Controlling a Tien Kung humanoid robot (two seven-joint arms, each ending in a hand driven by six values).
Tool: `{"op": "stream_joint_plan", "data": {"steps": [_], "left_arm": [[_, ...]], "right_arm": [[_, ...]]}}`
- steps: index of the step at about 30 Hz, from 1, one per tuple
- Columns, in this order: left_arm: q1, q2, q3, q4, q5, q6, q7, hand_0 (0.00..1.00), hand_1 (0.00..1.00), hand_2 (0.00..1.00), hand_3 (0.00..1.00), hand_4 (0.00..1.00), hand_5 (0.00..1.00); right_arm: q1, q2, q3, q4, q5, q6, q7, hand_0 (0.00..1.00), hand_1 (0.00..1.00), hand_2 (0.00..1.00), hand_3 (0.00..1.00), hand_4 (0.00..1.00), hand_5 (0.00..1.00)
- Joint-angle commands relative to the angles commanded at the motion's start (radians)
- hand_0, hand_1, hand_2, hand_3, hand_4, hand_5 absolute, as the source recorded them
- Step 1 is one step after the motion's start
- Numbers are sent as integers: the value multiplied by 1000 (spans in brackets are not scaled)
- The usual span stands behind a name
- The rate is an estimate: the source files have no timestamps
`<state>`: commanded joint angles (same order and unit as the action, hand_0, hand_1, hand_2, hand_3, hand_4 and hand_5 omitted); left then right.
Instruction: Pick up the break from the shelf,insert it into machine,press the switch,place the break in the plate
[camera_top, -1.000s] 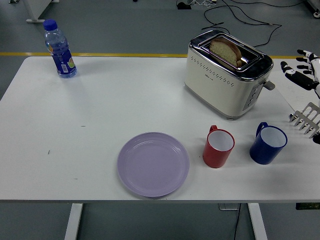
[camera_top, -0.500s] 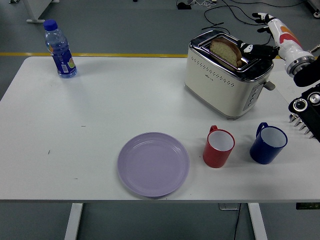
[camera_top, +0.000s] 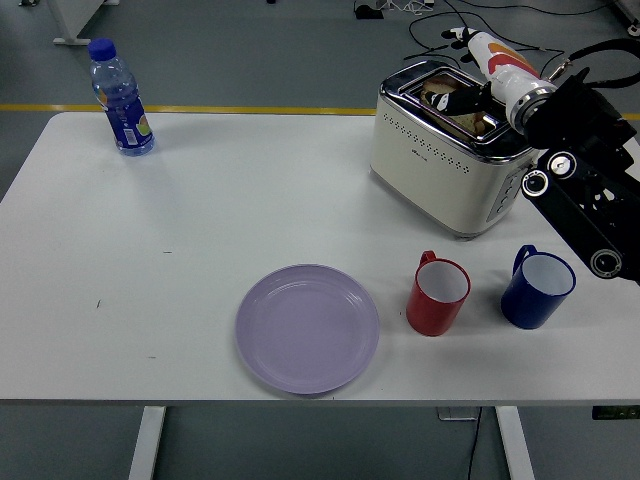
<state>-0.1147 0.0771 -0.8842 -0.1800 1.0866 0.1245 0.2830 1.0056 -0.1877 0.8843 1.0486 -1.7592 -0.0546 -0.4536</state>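
Head view. Compared with half a second earlier, the right arm (camera_top: 575, 175) now reaches further in from the right edge, and the right hand (camera_top: 470, 90) sits directly over the toaster (camera_top: 455, 150) rather than at its far right corner. Its dark thumb lies across the top slot over the bread (camera_top: 440, 95), which remains standing in the slot (brown shows on both sides of the thumb); the other fingers are open and have not clamped on the slice. Just in front of the toaster stand a red mug (camera_top: 437, 294) and, to the mug's right, a blue mug (camera_top: 537, 288), both upright with handles turned toward the toaster. Nearer the table's front edge and left of the toaster lies the lilac plate (camera_top: 307, 328), bare. Far left of the toaster, near the table's (camera_top: 200, 220) back edge, stands a blue-capped water bottle (camera_top: 119, 98).
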Motion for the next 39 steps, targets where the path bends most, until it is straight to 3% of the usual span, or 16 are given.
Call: {"op": "stream_joint_plan", "data": {"steps": [3,4,9,10,15,16,19,21,22,27,28,39], "left_arm": [[1,0,5,0,-3,1,0,652,573,593,605,323,957],[1,0,6,0,-4,1,0,652,572,592,605,323,957],[3,0,10,0,-6,2,0,652,572,592,605,323,957],[3,1,11,0,-6,2,0,652,572,592,604,323,956],[4,1,14,0,-6,3,-1,652,572,592,604,323,956],[4,2,14,0,-5,3,-1,652,572,592,604,323,956],[4,2,14,0,-2,2,0,652,572,592,604,323,956],[4,3,13,0,1,2,0,652,572,592,604,323,956],[4,3,13,0,2,2,0,652,572,591,604,323,955],[3,3,12,0,2,3,0,652,572,591,604,323,955],[2,3,13,0,1,3,-1,652,574,592,604,324,954],[0,4,10,0,3,5,0,652,573,591,604,324,955]], "right_arm": [[35,31,-18,-47,-74,33,-41,873,793,851,917,766,197],[45,41,-24,-63,-91,42,-52,796,733,780,880,764,198],[80,81,-40,-136,-129,66,-86,796,733,780,880,764,198],[84,87,-42,-147,-133,69,-91,645,605,638,829,757,206],[114,121,-56,-216,-165,85,-124,645,605,638,829,757,206],[122,129,-58,-233,-169,86,-130,559,546,577,796,753,206],[135,143,-64,-260,-176,87,-136,559,546,577,796,753,206],[143,151,-70,-278,-182,86,-140,559,546,577,796,753,206],[147,155,-73,-286,-185,86,-142,462,465,501,706,739,209],[158,167,-83,-308,-195,86,-149,462,465,501,706,739,209],[163,171,-90,-316,-200,85,-150,389,398,434,580,710,202],[172,188,-114,-352,-214,75,-153,361,369,415,521,686,188]]}}
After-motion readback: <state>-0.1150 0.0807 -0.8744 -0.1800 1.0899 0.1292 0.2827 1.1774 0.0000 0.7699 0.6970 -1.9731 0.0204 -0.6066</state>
